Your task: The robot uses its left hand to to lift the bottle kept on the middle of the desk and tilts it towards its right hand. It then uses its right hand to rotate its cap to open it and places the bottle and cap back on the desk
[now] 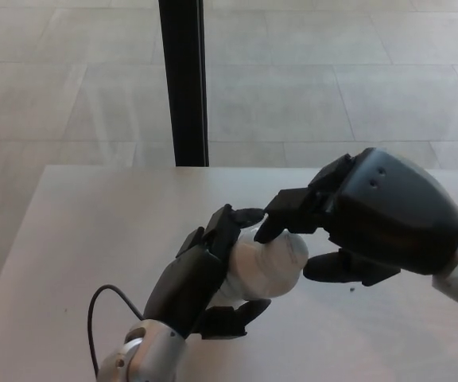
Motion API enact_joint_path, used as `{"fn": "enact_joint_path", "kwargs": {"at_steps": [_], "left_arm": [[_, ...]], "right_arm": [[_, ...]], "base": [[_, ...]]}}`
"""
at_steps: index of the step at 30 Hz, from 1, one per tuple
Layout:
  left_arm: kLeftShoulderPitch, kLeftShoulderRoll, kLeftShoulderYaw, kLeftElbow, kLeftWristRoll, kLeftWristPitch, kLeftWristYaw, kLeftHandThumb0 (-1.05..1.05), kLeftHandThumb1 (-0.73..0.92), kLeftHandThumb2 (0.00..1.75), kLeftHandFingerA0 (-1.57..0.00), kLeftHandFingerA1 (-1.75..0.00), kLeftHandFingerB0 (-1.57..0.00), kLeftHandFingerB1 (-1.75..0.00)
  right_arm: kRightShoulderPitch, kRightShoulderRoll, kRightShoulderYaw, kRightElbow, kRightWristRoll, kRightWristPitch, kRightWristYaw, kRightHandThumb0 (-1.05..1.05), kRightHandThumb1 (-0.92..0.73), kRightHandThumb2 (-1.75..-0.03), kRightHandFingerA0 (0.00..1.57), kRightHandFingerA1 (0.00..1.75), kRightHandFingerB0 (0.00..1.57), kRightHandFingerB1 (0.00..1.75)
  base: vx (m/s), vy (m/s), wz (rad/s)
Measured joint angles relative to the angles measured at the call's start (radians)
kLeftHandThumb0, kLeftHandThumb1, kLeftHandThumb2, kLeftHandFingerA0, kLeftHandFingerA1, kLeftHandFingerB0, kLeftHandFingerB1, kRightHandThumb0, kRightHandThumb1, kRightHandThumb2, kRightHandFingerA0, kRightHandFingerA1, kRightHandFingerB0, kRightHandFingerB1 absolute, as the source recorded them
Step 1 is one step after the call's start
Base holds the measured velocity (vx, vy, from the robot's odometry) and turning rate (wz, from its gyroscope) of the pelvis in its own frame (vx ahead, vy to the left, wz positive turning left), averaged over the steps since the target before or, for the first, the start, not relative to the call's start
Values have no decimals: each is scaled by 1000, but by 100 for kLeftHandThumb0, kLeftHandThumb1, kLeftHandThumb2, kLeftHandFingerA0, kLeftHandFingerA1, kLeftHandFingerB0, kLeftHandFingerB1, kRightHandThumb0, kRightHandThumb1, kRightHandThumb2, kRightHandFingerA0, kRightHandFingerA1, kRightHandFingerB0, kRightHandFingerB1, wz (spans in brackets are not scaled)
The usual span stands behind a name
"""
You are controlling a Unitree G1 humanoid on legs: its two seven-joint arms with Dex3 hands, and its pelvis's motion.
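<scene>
A white bottle [257, 267] is held above the desk [94, 231], tilted with its cap [291, 251] pointing to the right. My left hand [201, 278] is shut on the bottle's body, fingers wrapped over the top and thumb beneath. My right hand [372, 219] comes in from the right. Its upper fingers [285, 213] press on top of the cap and its thumb [332, 267] lies just beside the cap's lower right. The bottle's base is hidden inside my left hand.
A black vertical post [183, 79] stands behind the desk's far edge, over a tiled floor. A black cable [94, 306] loops by my left wrist. A tiny dark speck [351, 289] lies on the desk below my right hand.
</scene>
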Motion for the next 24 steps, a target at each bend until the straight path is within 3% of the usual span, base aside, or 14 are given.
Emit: {"fn": "enact_joint_path", "kwargs": {"at_steps": [1, 3, 4, 6, 7, 9, 11, 12, 13, 14, 15, 19, 20, 24], "left_arm": [[0, 0, -1, 0, 0, 2, -1, -23, 83, 69, -87, -175, -73, -157], [0, -1, -3, 0, 1, 3, -1, -25, 86, 61, -84, -160, -76, -122], [0, -1, -3, 0, 2, 3, -1, -24, 86, 59, -87, -169, -75, -133], [-2, -1, -4, 0, 2, 3, -2, -25, 85, 59, -88, -171, -76, -138], [-3, -1, -4, 0, 2, 3, -2, -27, 85, 58, -82, -161, -75, -124], [-4, -2, -5, 0, 2, 3, -2, -26, 83, 59, -80, -152, -77, -116], [-6, -2, -6, 0, 3, 3, -2, -26, 81, 60, -93, -173, -79, -138], [-6, -2, -6, 0, 3, 3, -2, -19, 73, 66, -79, -124, -77, -97], [-6, -2, -6, 0, 4, 3, -2, -17, 71, 67, -83, -124, -79, -95], [-6, -1, -6, -1, 4, 3, -2, -15, 70, 67, -87, -116, -79, -89], [-7, -1, -6, -1, 4, 3, -2, -15, 70, 67, -87, -116, -79, -89], [-9, -1, -6, -2, 5, 3, -3, -21, 75, 59, -83, -151, -77, -110], [-9, 0, -6, -2, 5, 3, -3, -29, 74, 60, -85, -170, -79, -133], [-12, 21, -13, -1, 15, 0, 2, -26, 65, 67, -97, -154, -86, -117]], "right_arm": [[-11, -7, 0, 10, -5, -14, -6, -37, -54, -84, 105, 170, 86, 83], [-27, -20, 1, 23, -16, -38, -16, -37, -50, -84, 103, 171, 88, 83], [-35, -25, 1, 29, -21, -49, -20, -37, -50, -84, 104, 171, 88, 84], [-52, -35, 3, 43, -30, -73, -29, -38, -52, -81, 106, 170, 88, 84], [-60, -40, 4, 51, -35, -86, -35, -42, -44, -99, 128, 136, 85, 86], [-71, -47, 5, 61, -43, -106, -44, -41, -44, -98, 128, 135, 86, 88], [-87, -53, 8, 76, -55, -133, -58, -42, -45, -98, 129, 137, 86, 89], [-95, -56, 10, 86, -62, -149, -66, -42, -45, -96, 130, 137, 85, 88], [-100, -59, 13, 92, -67, -160, -73, -42, -61, -64, 106, 162, 91, 86], [-107, -61, 16, 97, -72, -174, -80, -42, -61, -65, 105, 161, 90, 85], [-113, -63, 18, 101, -77, -186, -87, -42, -61, -65, 105, 161, 90, 85], [-140, -69, 26, 119, -107, -238, -122, -42, -61, -61, 106, 156, 90, 83], [-145, -70, 27, 123, -113, -248, -129, -48, -49, -73, 110, 150, 92, 87], [-169, -71, 29, 140, -157, -296, -175, -33, -52, -70, 106, 151, 86, 95]], "base": [[0, 0, 0], [0, 0, 0], [0, 0, 0], [0, 0, 0], [0, 0, 0], [0, 0, 0], [0, 0, 0], [0, 0, 0], [0, 0, 0], [0, 0, 0], [0, 0, 0], [0, 0, 0], [0, 0, 0], [0, 0, 0]]}}
